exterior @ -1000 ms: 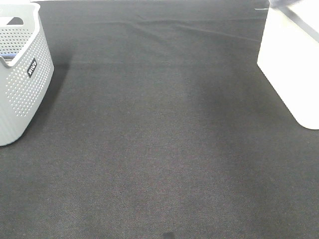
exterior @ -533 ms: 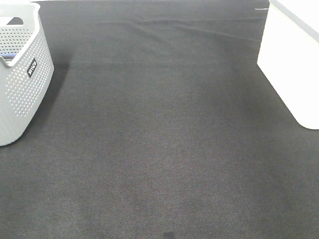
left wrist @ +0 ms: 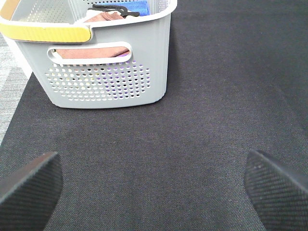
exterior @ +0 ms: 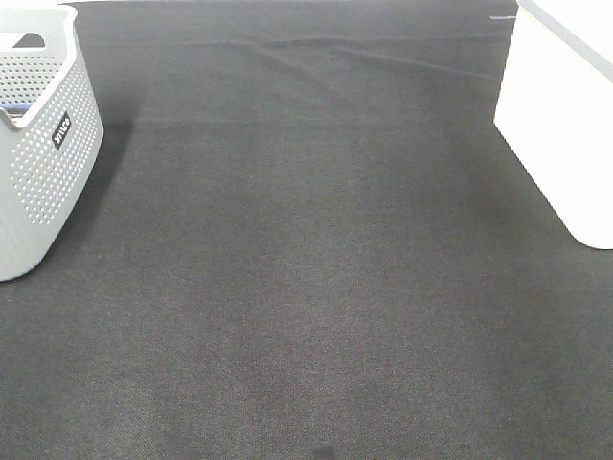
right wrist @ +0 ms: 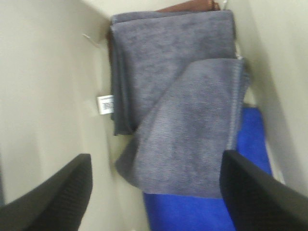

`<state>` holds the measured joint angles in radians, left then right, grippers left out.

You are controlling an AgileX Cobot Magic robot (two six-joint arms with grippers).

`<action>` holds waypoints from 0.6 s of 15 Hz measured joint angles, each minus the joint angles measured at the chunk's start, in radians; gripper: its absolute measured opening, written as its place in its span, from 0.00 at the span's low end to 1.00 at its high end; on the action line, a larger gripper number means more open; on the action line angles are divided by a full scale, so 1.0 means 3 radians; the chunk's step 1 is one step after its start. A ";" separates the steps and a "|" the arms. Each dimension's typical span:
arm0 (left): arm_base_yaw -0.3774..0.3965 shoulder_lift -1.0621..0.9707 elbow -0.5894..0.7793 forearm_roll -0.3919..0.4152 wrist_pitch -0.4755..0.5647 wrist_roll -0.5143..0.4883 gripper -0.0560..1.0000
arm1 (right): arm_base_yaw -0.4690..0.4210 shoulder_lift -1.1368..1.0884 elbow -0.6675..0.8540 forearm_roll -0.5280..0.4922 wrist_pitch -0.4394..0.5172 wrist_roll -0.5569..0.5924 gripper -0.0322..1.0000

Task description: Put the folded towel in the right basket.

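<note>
The right basket point(exterior: 565, 125) is white and stands at the table's right edge. The right wrist view looks down into it, past its wall point(right wrist: 43, 86). A grey folded towel point(right wrist: 192, 144) lies loose there on another grey towel point(right wrist: 163, 53) and a blue towel point(right wrist: 250, 207). A brown towel point(right wrist: 187, 6) shows at the far end. My right gripper point(right wrist: 156, 163) is open and empty above the grey towel. My left gripper point(left wrist: 151, 166) is open and empty over the black cloth. Neither gripper shows in the exterior high view.
A grey perforated basket point(exterior: 38, 163) stands at the table's left edge. In the left wrist view this basket point(left wrist: 110, 62) holds a pinkish towel point(left wrist: 91, 50) and a blue towel point(left wrist: 137, 6). Black cloth point(exterior: 306, 268) covers the table.
One second ago a grey part of the right arm showed above the white basket at the top right of the exterior high view. It has left that view since.
</note>
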<state>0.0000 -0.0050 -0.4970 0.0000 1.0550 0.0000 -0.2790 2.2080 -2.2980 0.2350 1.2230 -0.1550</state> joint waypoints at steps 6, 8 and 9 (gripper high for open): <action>0.0000 0.0000 0.0000 0.0000 0.0000 0.0000 0.98 | 0.0300 -0.0327 0.0000 0.0260 -0.0003 0.0023 0.73; 0.0000 0.0000 0.0000 0.0000 0.0000 0.0000 0.98 | 0.0593 -0.0497 0.0070 0.0087 -0.0010 0.0073 0.73; 0.0000 0.0000 0.0000 0.0000 0.0000 0.0000 0.98 | 0.0803 -0.0703 0.0310 -0.0080 -0.0010 0.0093 0.73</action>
<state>0.0000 -0.0050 -0.4970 0.0000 1.0550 0.0000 -0.0380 1.9970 -2.2050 0.2110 1.2200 -0.1270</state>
